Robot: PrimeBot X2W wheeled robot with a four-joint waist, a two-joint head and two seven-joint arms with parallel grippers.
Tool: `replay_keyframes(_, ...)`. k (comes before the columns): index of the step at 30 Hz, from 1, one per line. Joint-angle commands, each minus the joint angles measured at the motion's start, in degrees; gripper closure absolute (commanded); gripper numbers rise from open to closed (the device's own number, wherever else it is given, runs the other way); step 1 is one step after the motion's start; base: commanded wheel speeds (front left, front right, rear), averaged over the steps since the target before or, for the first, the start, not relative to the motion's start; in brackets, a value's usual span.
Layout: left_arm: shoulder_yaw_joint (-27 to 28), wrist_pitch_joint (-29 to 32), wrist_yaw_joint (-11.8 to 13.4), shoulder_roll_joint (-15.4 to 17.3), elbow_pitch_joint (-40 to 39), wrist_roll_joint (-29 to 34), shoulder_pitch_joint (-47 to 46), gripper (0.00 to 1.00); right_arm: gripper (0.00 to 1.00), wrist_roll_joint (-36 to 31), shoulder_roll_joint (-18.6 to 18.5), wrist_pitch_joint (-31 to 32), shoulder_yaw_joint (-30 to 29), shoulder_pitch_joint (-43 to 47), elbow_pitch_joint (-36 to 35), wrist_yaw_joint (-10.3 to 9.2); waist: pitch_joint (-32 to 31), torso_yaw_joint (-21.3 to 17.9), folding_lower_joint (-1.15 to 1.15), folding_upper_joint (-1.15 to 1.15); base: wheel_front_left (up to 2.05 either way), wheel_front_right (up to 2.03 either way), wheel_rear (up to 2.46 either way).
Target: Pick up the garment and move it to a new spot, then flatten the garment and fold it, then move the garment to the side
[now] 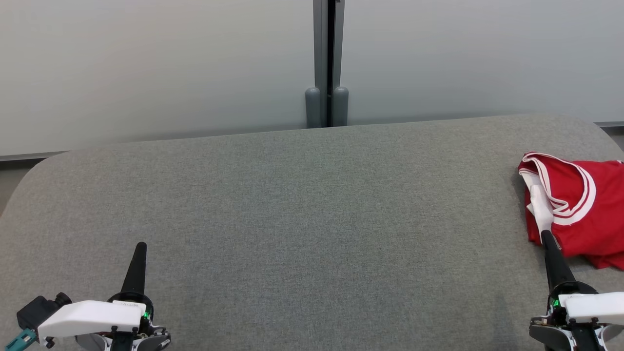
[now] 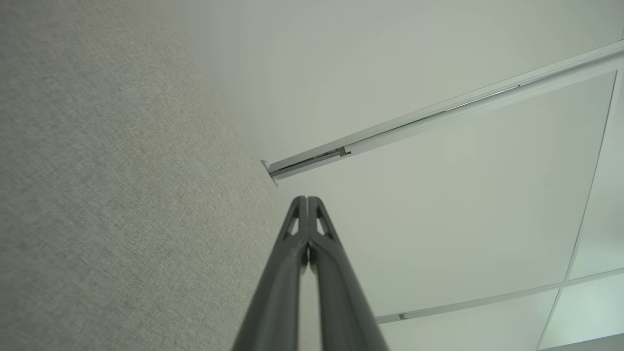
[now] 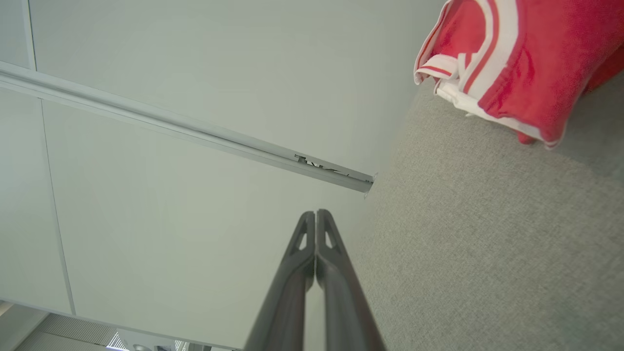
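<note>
Left gripper [image 1: 141,245]: low and near at the left, its fingers were pressed together with nothing between them, over bare grey cloth.
Right gripper [image 1: 545,235]: near at the right, and also closed and empty. The head view put its tip over the garment's white trim, but the right wrist view showed it clear of the cloth.
Worktop [image 1: 312,219]: a wide, grey, fabric-covered top with rounded far corners.
Garment [image 1: 582,214]: red with white trim, it sat hard against the right side of the worktop. It was loosely folded, with layers lapped over one another, and ran out of the head view.
Wall [image 1: 146,63]: pale panels stood behind, with a grey post [image 1: 327,63] at the middle.
Stage: a folded bundle at the side would fit a garment waiting to be lifted, or one already folded and set aside. These views didn't settle which.
Risk one: with the fingers closed, any contact would likely have shoved the cloth toward the right rim instead of pinching it.
Risk two: a pinch on the top layer alone would probably have let the rest drag and undo the lapped layers.
</note>
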Motion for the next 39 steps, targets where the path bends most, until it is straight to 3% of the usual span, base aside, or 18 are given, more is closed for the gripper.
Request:
replay_keyframes(1,0.6,0.3,-0.6,0.1,-0.2,-1.4,-1.3,1.00,1.00,1.3,0.0,0.3,-0.2,-1.0,0.0,0.02,0.0,0.0,0.00,0.00,0.00,0.00,0.00)
replay_keyframes(39,4.5,4.4,-4.1,-1.6,0.6,-16.4,-4.1,1.00,1.00,16.5,1.4,1.4,-1.8,-4.1,3.4,0.02,1.2,0.0,0.00,0.00,0.00,0.00,0.00)
